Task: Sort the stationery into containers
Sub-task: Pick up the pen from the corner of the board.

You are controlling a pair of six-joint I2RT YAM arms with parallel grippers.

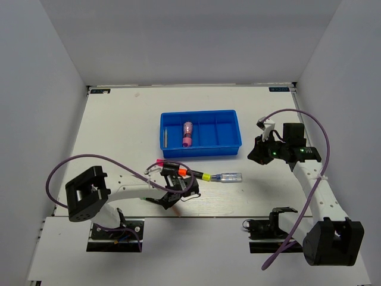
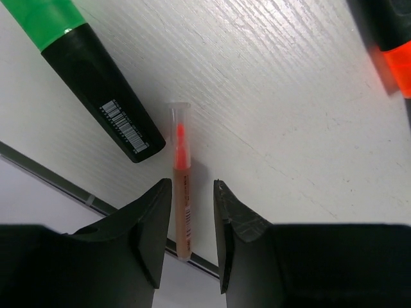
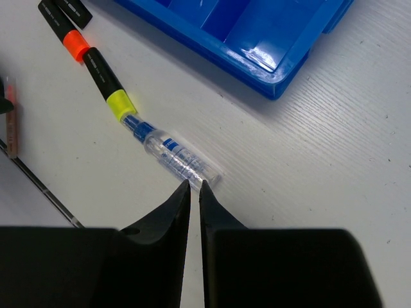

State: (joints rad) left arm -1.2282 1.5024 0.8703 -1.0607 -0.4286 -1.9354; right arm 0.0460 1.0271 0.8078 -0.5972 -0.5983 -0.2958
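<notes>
- The left gripper (image 2: pixel 192 187) is low over the table (image 1: pixel 119 131), near its front edge. Its fingers stand apart.
- A thin stick (image 2: pixel 182 192) with an orange core lies flat between these fingers, nearer one finger than the other. The gap is wider than the stick. Contact cannot be confirmed.
- In the left wrist view, a green-capped highlighter (image 2: pixel 96 83) lies ahead of the fingertips, off to the left. Its black end is just beside the stick's tip.
- An orange-capped highlighter (image 2: pixel 395 58) lies ahead of the same fingertips, off to the right and well apart from the stick.
- The right gripper (image 3: pixel 194 187) has its fingers drawn almost together. Only a narrow slit remains and nothing sits in it.
- A clear bottle lies flat on the table just ahead of the right fingertips.
- A yellow-capped highlighter (image 3: pixel 110 86) lies beyond the bottle, its cap end to end with the bottle's blue end.
- A pink-capped highlighter (image 1: pixel 162 162) lies farthest from the right gripper in this row.
- The blue tray (image 1: pixel 202 149) sits beyond the left gripper. Its near right corner is close to the right gripper.
- A pink marker (image 1: pixel 187 134) lies in the tray's second compartment from the left.
- A thin pale stick (image 1: pixel 165 138) lies in the leftmost compartment.
</notes>
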